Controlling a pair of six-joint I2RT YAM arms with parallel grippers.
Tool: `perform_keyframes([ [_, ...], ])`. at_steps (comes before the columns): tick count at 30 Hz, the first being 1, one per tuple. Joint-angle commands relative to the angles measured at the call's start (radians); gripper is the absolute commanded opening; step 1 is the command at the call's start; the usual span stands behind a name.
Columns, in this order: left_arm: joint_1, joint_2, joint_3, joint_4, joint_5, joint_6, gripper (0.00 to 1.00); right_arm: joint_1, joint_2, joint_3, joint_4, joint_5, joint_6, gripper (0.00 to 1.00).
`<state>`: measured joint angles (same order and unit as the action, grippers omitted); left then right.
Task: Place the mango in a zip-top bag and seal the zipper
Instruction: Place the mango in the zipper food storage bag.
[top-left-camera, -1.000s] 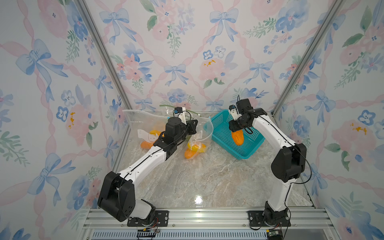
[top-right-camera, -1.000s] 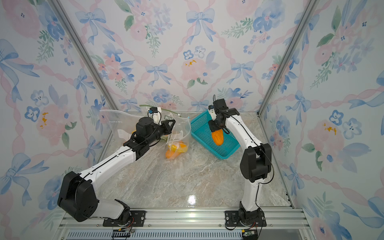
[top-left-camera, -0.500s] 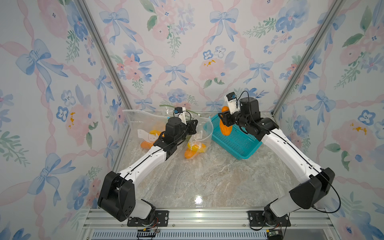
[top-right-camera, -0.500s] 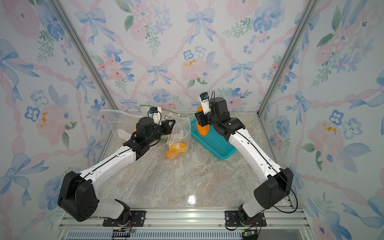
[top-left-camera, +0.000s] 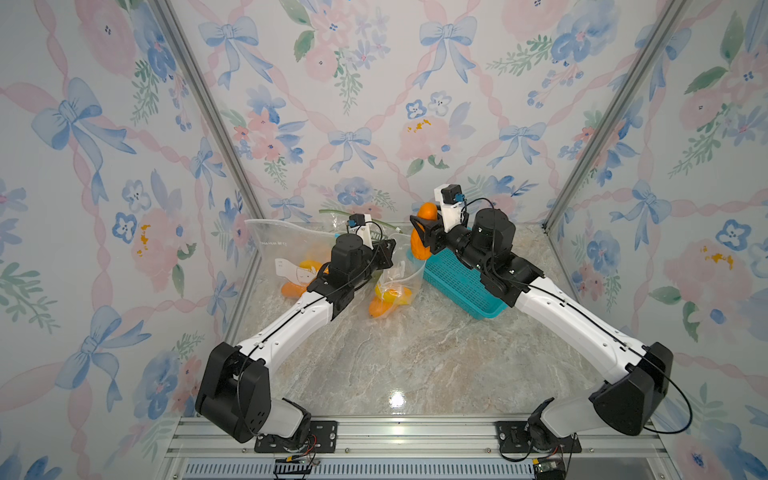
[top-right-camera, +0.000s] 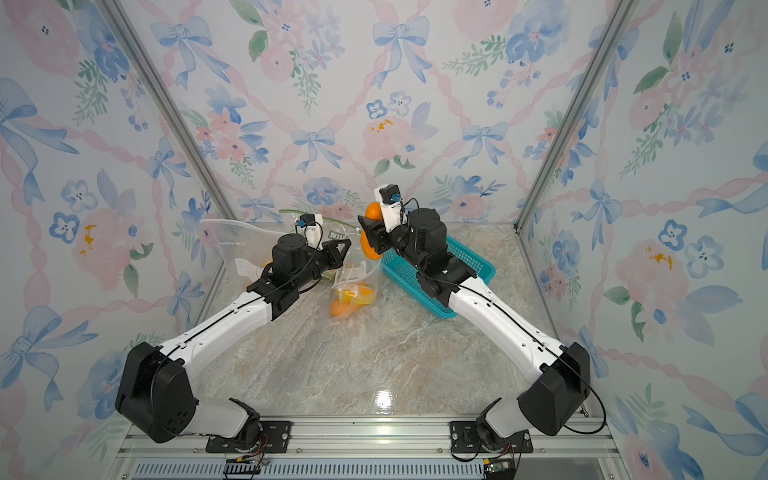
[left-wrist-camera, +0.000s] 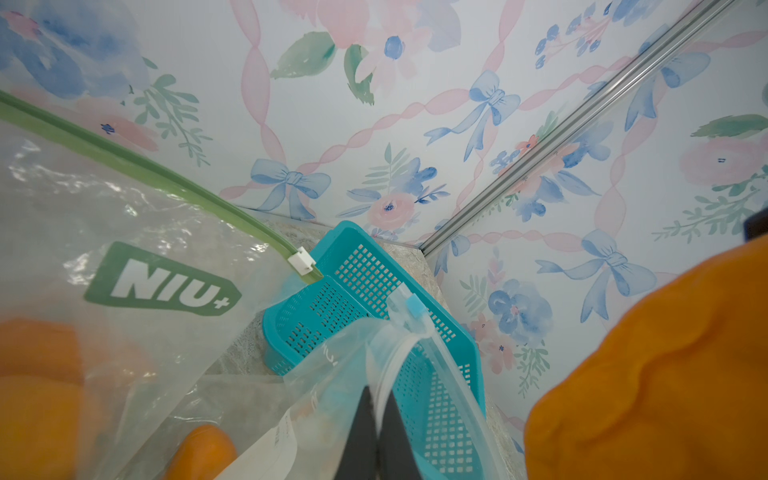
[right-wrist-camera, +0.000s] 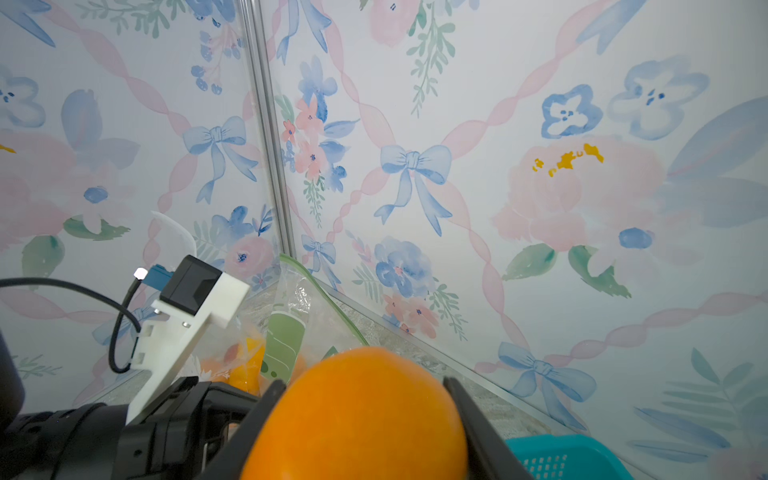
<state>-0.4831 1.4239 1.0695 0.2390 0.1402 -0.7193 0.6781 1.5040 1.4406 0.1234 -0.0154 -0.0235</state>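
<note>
An orange mango (top-left-camera: 417, 249) (top-right-camera: 368, 249) hangs in the air left of the basket, with my right gripper (top-left-camera: 415, 237) (right-wrist-camera: 361, 384) shut on it. It fills the space between the fingers (right-wrist-camera: 266, 399) in the right wrist view. My left gripper (top-left-camera: 390, 249) (left-wrist-camera: 376, 399) is shut on the rim of a clear zip-top bag (top-left-camera: 399, 270) (left-wrist-camera: 415, 353) with a blue slider (left-wrist-camera: 415, 307). The bag's mouth gapes upward just below and left of the mango. Orange-yellow fruit (top-left-camera: 388, 299) lies in the bag's bottom.
A teal basket (top-left-camera: 461, 282) (top-right-camera: 440, 286) stands on the marble table under my right wrist. A second clear bag with a green zipper (left-wrist-camera: 162, 282) (top-left-camera: 286, 257) holds orange fruit at the back left. Flowered walls close in on three sides.
My right arm has lifted the mango out of the teal basket and swung it left, up to the bag's mouth. The left gripper and its bag have stayed put.
</note>
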Motion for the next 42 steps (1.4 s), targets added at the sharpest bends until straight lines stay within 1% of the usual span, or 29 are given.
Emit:
perform_keyframes([
  [1,0.009,-0.011,0.012,0.024,0.009,-0.006,0.00,0.018,0.057,0.010,0.079,-0.001,-0.040,0.35],
  [5,0.009,-0.020,0.012,0.023,0.003,-0.006,0.00,0.023,0.105,-0.002,0.091,0.003,-0.066,0.39],
  [10,0.009,-0.023,0.013,0.024,0.001,-0.005,0.00,0.028,0.145,-0.057,0.150,0.001,-0.104,0.41],
  [14,0.010,-0.026,0.015,0.024,-0.001,-0.002,0.00,0.029,0.146,-0.087,0.168,0.001,-0.122,0.47],
  [15,0.010,-0.028,0.015,0.023,-0.002,-0.002,0.00,0.029,0.172,-0.094,0.168,0.001,-0.126,0.49],
  [17,0.012,-0.027,0.014,0.023,-0.002,-0.003,0.00,0.029,0.173,-0.105,0.165,0.003,-0.134,0.54],
  [20,0.013,-0.023,0.018,0.024,0.000,-0.003,0.00,0.029,0.167,-0.113,0.143,0.008,-0.141,0.64],
  [23,0.015,-0.021,0.020,0.023,-0.002,-0.003,0.00,0.029,0.156,-0.121,0.125,0.010,-0.143,0.78],
  [25,0.015,-0.017,0.023,0.023,-0.001,-0.004,0.00,0.029,0.156,-0.125,0.114,0.012,-0.142,0.82],
  [27,0.015,-0.016,0.024,0.024,0.001,-0.003,0.00,0.028,0.121,-0.120,0.100,0.015,-0.141,0.85],
  [33,0.015,-0.016,0.023,0.023,0.001,-0.002,0.00,0.029,0.084,-0.079,0.008,0.037,-0.092,0.86],
  [36,0.015,-0.017,0.024,0.023,0.002,-0.001,0.00,0.028,0.046,-0.066,-0.050,0.084,-0.023,0.85],
  [39,0.016,-0.017,0.024,0.023,0.002,0.001,0.00,0.027,0.006,-0.036,-0.167,0.167,0.085,0.82],
  [42,0.017,-0.017,0.025,0.023,0.003,0.003,0.00,0.026,-0.001,0.056,-0.397,0.231,0.218,0.77],
])
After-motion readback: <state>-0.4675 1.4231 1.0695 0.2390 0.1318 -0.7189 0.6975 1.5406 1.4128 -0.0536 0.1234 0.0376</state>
